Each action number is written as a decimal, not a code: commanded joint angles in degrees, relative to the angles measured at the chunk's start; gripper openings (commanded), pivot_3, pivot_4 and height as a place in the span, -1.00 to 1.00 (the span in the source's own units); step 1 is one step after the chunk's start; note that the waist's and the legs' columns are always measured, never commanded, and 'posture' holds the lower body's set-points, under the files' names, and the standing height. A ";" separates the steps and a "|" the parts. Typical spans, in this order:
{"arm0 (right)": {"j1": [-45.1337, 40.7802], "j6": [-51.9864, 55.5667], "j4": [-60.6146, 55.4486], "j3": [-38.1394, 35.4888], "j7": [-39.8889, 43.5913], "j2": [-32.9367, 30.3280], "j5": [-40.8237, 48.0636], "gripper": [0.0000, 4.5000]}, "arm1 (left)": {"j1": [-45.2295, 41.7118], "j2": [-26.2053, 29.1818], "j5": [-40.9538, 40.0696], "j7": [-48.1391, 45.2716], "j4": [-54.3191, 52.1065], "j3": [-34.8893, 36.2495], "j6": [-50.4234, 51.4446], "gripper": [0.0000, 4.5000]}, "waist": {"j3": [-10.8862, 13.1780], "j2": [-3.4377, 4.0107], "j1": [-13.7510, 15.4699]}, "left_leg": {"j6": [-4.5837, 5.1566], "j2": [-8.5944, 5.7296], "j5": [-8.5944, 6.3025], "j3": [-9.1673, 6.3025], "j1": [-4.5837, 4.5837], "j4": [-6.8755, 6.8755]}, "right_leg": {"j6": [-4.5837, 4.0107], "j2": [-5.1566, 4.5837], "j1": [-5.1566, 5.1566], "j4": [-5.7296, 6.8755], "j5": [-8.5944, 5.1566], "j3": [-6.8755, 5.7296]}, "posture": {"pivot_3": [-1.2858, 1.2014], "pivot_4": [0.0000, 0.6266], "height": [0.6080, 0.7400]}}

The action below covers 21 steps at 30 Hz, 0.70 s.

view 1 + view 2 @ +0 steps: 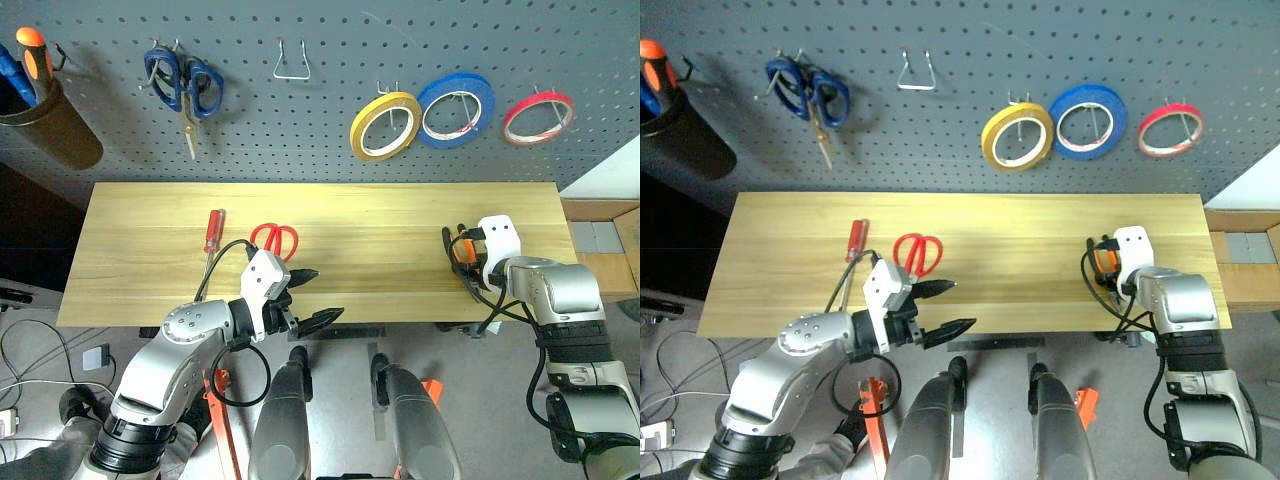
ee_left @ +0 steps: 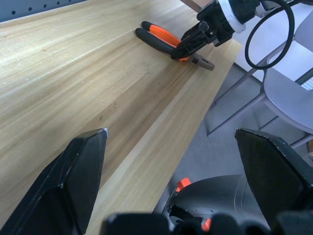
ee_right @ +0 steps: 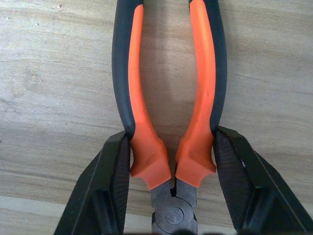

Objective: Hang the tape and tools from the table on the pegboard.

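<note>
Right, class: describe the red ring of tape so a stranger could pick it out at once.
Start at the dark grey pegboard above the wooden table. Three rolls of tape hang in a row on its right half; the red tape is the one farthest right, beside the blue roll. It is a thinner ring than the blue roll and the yellow roll.

Blue-handled scissors [image 1: 184, 88] are hanging from a hook at the far left. Further left, a dark holder [image 1: 48, 122] is carrying an orange-handled screwdriver [image 1: 33, 55] and a blue-handled one [image 1: 12, 72]. A bare wire hook [image 1: 291, 62] is sitting right of the scissors. Toward the right, a yellow tape roll [image 1: 385, 125] and a blue tape roll [image 1: 456, 109] are hanging side by side, their edges overlapping. An open cardboard box is standing at the far right.
</note>
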 commanded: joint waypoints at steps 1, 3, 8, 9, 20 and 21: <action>2.33 -1.29 -3.79 1.04 3.79 -0.20 1.75 -0.12 | 0.49 -0.82 0.00 -0.17 0.60 1.19 -3.68 0.98 | -0.01 0.00 0.02 | 0.00 0.00 0.00 0.01 0.00 -0.02 | 0.00 0.00 -0.01 0.00 0.00 0.01 | 0.13 0.54 1.00; 3.07 -1.48 -8.53 1.03 7.10 -0.97 3.94 -0.12 | 1.54 -1.68 -1.04 -0.77 1.00 3.05 -6.86 0.98 | -0.01 0.00 -0.03 | -0.06 -0.01 -0.04 0.00 -0.01 -0.05 | 0.25 0.04 -0.02 0.00 0.06 -0.03 | 0.13 0.49 1.00; 5.42 -1.73 -18.81 1.88 14.06 -2.97 8.99 -0.12 | 3.47 -4.16 -2.93 -0.39 1.64 6.96 -11.74 0.98 | -0.11 0.07 0.01 | -0.21 -0.04 -0.11 0.05 -0.31 -0.15 | 0.42 0.16 -0.33 0.05 -0.03 -0.09 | 0.12 0.29 1.00; 5.80 -2.46 -20.13 2.01 15.25 -3.04 9.78 -0.12 | 3.45 -4.38 -2.35 -0.32 2.61 7.26 -13.04 0.98 | -0.13 0.07 0.09 | -0.22 -0.06 -0.11 0.08 -0.43 -0.11 | 0.43 0.16 -0.40 0.05 -0.03 -0.15 | 0.13 0.23 1.00; -1.11 -4.63 -29.11 2.47 20.37 6.02 22.14 -0.12 | -8.34 -8.96 -1.91 4.80 13.48 12.49 -19.93 0.98 | -3.79 -0.75 0.37 | -0.81 -0.53 0.23 -0.03 -1.17 0.30 | 0.70 0.16 -0.82 0.09 0.20 -0.38 | 0.16 -0.25 1.00; -3.59 -5.32 -28.29 2.79 20.11 7.67 22.40 -0.12 | -8.99 -9.04 -2.05 5.05 13.75 12.89 -20.39 0.98 | -4.17 -0.90 0.36 | -0.81 -0.54 0.24 -0.05 -1.18 0.31 | 0.70 0.15 -0.82 0.09 0.24 -0.39 | 0.16 -0.28 1.00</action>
